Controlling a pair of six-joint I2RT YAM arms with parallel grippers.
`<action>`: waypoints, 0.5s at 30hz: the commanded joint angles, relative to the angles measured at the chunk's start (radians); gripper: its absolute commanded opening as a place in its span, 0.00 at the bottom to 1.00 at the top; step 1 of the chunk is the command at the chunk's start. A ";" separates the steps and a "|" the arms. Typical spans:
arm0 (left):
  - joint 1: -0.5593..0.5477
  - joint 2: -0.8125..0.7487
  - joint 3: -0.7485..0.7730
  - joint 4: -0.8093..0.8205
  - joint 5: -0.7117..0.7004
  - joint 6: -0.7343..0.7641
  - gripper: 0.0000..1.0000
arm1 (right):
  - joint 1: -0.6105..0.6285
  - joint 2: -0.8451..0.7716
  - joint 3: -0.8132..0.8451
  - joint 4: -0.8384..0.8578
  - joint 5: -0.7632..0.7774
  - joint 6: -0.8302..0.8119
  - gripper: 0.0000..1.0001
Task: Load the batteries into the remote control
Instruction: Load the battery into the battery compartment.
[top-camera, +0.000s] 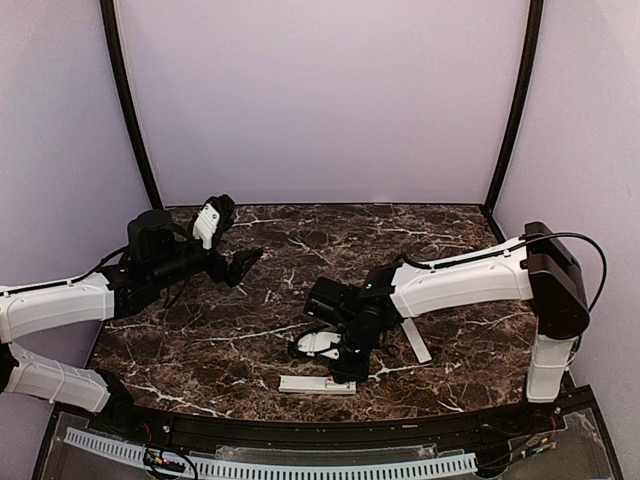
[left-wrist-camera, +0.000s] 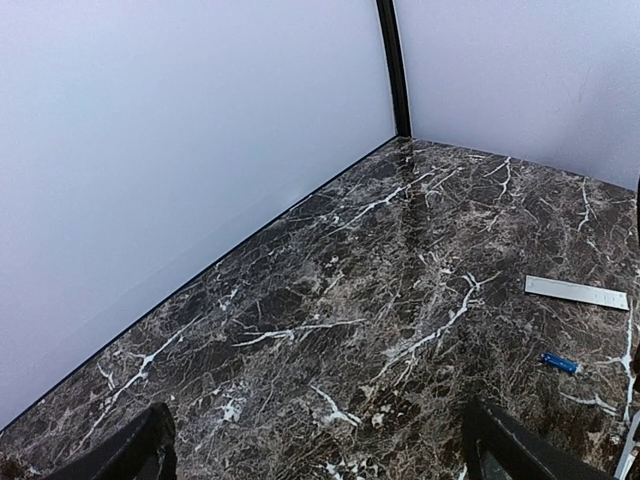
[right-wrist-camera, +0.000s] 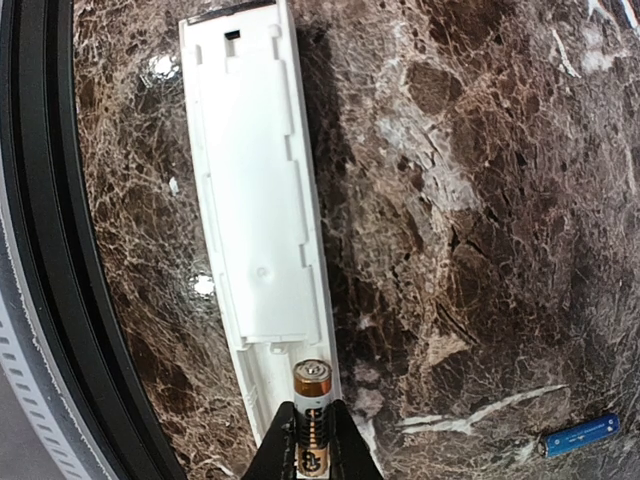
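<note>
Right gripper (right-wrist-camera: 312, 448): fingers clamped on a small cylindrical battery with a copper-gold band and bare metal cap (right-wrist-camera: 311, 386). The cell is held lengthwise over the near end of the slim white rectangular plastic remote control (right-wrist-camera: 255, 200). The remote lies back-up and flat on the table, close to the black curved front rim (right-wrist-camera: 40, 250). Cannot tell whether the held cell is seated in its trough or sits just above it.

A second battery, a tiny blue cylinder (right-wrist-camera: 582, 436), lies loose on the table, apart from the remote. The flat grey-white cover strip (left-wrist-camera: 577, 291) lies apart too, beyond the blue cell in the left wrist view.

Left gripper (left-wrist-camera: 325, 445): fingers spread, nothing between them, at the far left and well apart from the work.

Risks, as judged:
- Nothing braces the remote. A downward or endwise push from the right gripper could skate it over the polished surface toward the rim.
- If the cell goes in tilted, it may ride up on the trough wall or contact and spring out on release.
- Polarity cannot be confirmed from these views, so a reversed cell is possible.
- The fingers straddle the cell inside a narrow body, so opening them may catch the remote's side walls and lift it.
- The loose blue cell can roll if it is nudged.

Surface: dark brown marble-pattern tabletop (top-camera: 300, 235) with white veins, glossy, showing reflections.

Room: plain pale lilac-white walls (top-camera: 320, 100) on three sides, with black posts in the back corners.
</note>
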 joint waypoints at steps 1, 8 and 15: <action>0.005 -0.021 0.001 -0.002 0.019 0.007 0.99 | 0.013 0.021 0.021 -0.009 0.016 -0.012 0.13; 0.005 -0.024 0.001 -0.004 0.027 0.009 0.99 | 0.014 0.039 0.040 -0.014 0.023 -0.020 0.17; 0.005 -0.026 0.001 -0.005 0.033 0.009 0.99 | 0.014 0.046 0.064 -0.029 0.033 -0.030 0.17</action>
